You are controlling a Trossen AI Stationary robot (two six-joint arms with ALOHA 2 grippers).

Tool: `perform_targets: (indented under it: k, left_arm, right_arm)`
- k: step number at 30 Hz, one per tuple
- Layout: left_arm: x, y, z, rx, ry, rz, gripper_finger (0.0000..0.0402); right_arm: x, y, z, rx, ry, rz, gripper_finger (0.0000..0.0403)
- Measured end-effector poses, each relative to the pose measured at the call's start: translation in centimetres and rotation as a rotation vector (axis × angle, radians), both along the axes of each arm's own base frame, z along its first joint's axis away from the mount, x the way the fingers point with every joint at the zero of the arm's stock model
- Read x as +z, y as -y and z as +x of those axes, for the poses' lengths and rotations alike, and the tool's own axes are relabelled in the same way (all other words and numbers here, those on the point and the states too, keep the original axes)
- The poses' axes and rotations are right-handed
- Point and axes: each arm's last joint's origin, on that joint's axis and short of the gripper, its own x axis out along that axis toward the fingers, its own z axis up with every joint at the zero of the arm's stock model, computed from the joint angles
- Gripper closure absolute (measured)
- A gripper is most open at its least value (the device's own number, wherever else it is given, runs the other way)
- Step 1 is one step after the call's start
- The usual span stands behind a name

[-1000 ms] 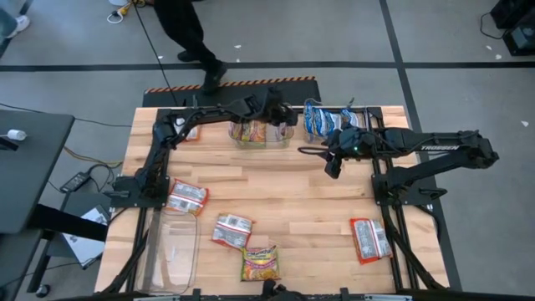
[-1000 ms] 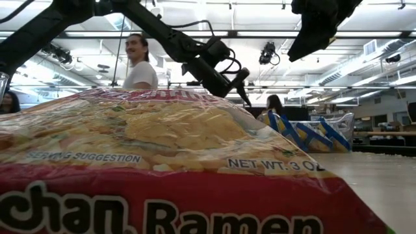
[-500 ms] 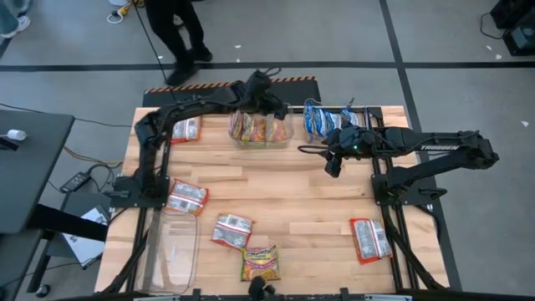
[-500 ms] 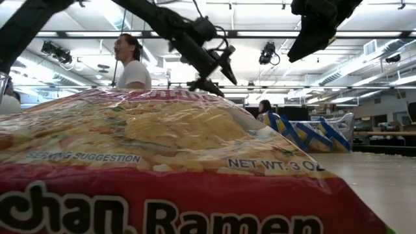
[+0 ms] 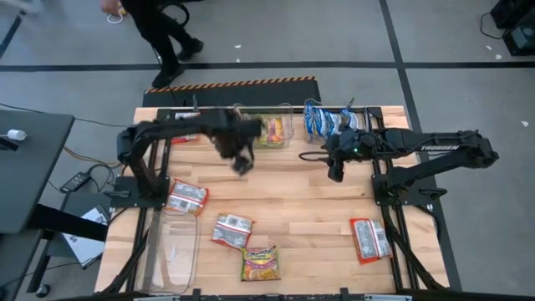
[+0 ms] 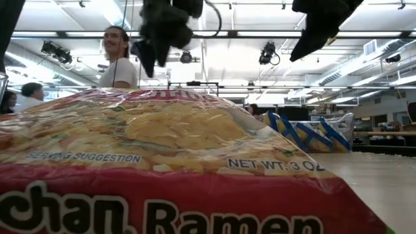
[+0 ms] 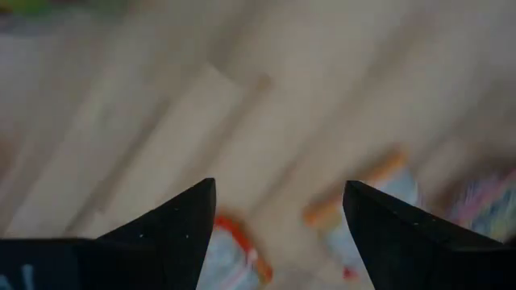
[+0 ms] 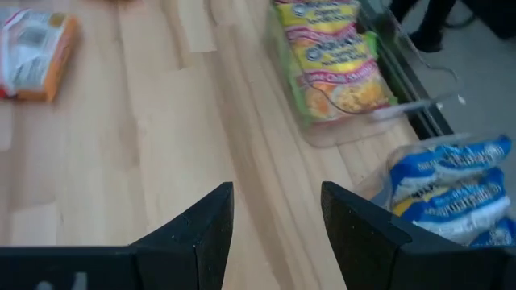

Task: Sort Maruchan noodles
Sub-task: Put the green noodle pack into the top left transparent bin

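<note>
Loose noodle packets lie across the near half of the table (image 5: 292, 196): a red one (image 5: 186, 197) at the left, another (image 5: 231, 229) nearer the middle, a yellow one (image 5: 260, 262) at the front edge and a red one (image 5: 369, 238) at the right. Yellow packets are stacked in a clear tub (image 5: 274, 130) at the far edge, blue ones (image 5: 324, 119) just beside it. The left gripper (image 5: 242, 161) is held above bare wood near that tub, its fingers spread and empty. The right gripper (image 5: 336, 170) hangs near the blue stack, jaws apart, nothing between them. A red packet is judged the next pick; it should be approached from straight above, jaws spanning its short side, and gripped mid-packet so the crinkly film is not slipped.
</note>
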Motion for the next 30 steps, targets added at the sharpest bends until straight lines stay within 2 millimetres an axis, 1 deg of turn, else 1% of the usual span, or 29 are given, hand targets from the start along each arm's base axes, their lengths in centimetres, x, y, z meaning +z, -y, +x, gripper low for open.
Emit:
perform_targets:
  k: [3,7,11,15,17,19,22,25,26,28,30]
  left_arm:
    - [0.0,5.0,0.6,-0.172,0.010,-0.021,0.0127]
    - [0.2,11.5,1.2,-0.376,0.104,-0.058,0.0127]
    - [0.5,16.8,1.2,-0.485,0.226,-0.054,0.0127]
    - [0.3,21.6,1.1,-0.557,0.349,-0.017,0.0127]
    - [-0.2,23.4,1.3,-0.560,0.391,0.016,0.0127]
    - [-1.2,25.0,1.4,-0.553,0.386,0.029,0.0127]
    - [-3.1,27.0,1.6,-0.534,0.360,0.018,0.0127]
    - [-4.2,28.7,1.4,-0.523,0.350,0.003,0.0127]
    - [-4.3,29.3,1.3,-0.524,0.359,-0.005,0.0127]
    - [-4.5,30.2,0.9,-0.529,0.365,-0.017,0.0127]
    - [-4.5,31.0,0.8,-0.539,0.395,-0.020,0.0127]
  right_arm:
    - [0.0,-0.7,0.0,0.069,-0.014,-0.033,0.0209]
    - [0.0,-1.8,0.1,0.152,-0.022,-0.058,0.0209]
    - [-0.1,-3.4,0.1,0.274,-0.039,-0.105,0.0209]
    - [-0.5,-6.0,0.2,0.434,-0.060,-0.148,0.0211]
    - [-0.9,-7.3,0.4,0.466,-0.068,-0.125,0.0211]
    - [-1.5,-8.7,0.7,0.467,-0.080,-0.087,0.0211]
    - [-2.3,-10.8,0.8,0.480,-0.099,-0.041,0.0211]
    - [-2.6,-12.6,0.6,0.489,-0.089,0.030,0.0211]
    - [-2.4,-13.1,0.5,0.474,-0.081,0.064,0.0211]
    - [-1.4,-13.8,0.5,0.423,-0.035,0.149,0.0212]
    - [-0.3,-13.9,0.3,0.345,0.011,0.221,0.0212]
